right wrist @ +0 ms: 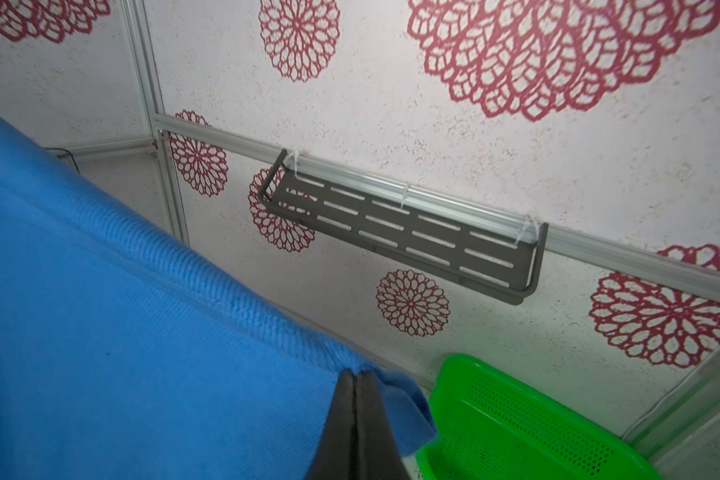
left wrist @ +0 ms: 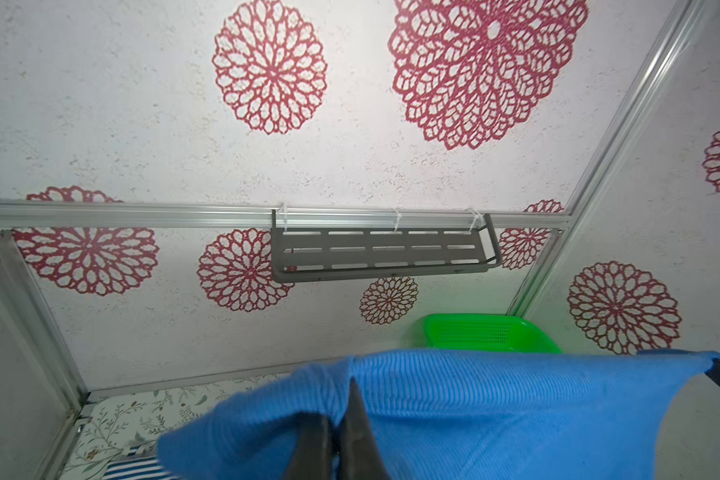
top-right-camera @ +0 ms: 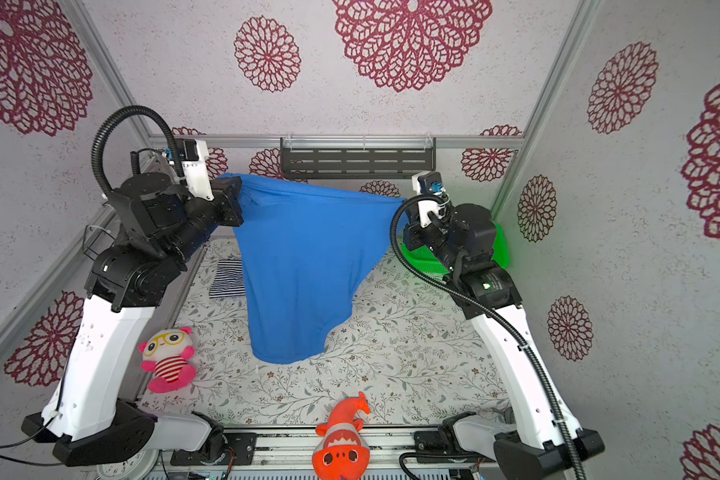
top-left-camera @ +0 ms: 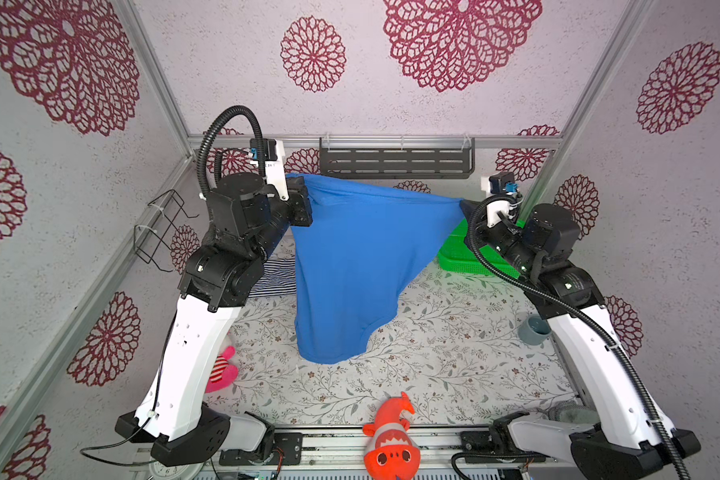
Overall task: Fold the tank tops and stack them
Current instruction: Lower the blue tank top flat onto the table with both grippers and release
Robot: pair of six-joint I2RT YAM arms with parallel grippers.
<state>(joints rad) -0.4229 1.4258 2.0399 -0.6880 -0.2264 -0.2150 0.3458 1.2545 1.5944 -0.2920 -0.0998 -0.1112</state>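
– Top views: left and right jaws are clenching the blue tank top at its corners, hanging it above the worktop.
– Hazard?
– Thin pinches may be slipping, dropping it crumpled.

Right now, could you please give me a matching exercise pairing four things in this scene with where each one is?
Things:
1. blue tank top
2. striped tank top
3. green basket
4. orange fish toy

Places:
A. lying on the table, left side
B. near edge, middle
C. lifted, hanging spread above the table
D. far right corner

Pairs: 1-C, 2-A, 3-D, 4-B
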